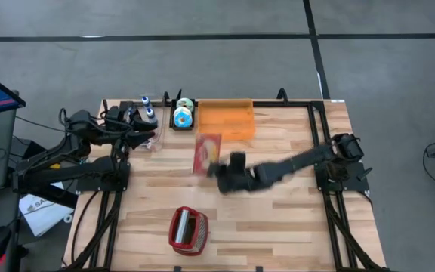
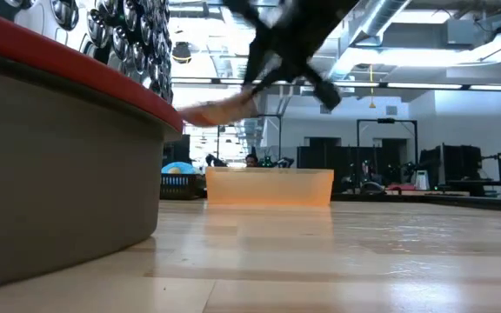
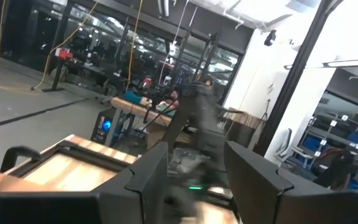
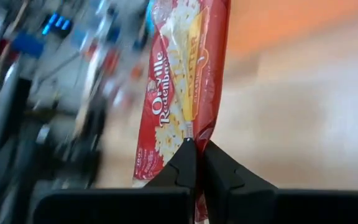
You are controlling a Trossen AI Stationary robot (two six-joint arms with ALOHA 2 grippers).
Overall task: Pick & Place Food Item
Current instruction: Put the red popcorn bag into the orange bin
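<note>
A red popcorn packet with white lettering hangs above the table's middle, held by my right gripper, which is shut on it. The low view shows the packet blurred and well above the tabletop, under the dark arm. An orange bin stands at the far edge, just beyond the packet. My left gripper waits open at the far left, holding nothing. My right gripper pinches the packet's near end between its two fingertips. It comes from the table's right, slanting down. The packet stretches away from the fingers toward the far edge and is lifted clear of the table.
A red wire basket sits near the front edge and fills the low view's left. A black tray with round items and small bottles stand at the far edge, left of the bin. Bare wood lies between basket and right arm.
</note>
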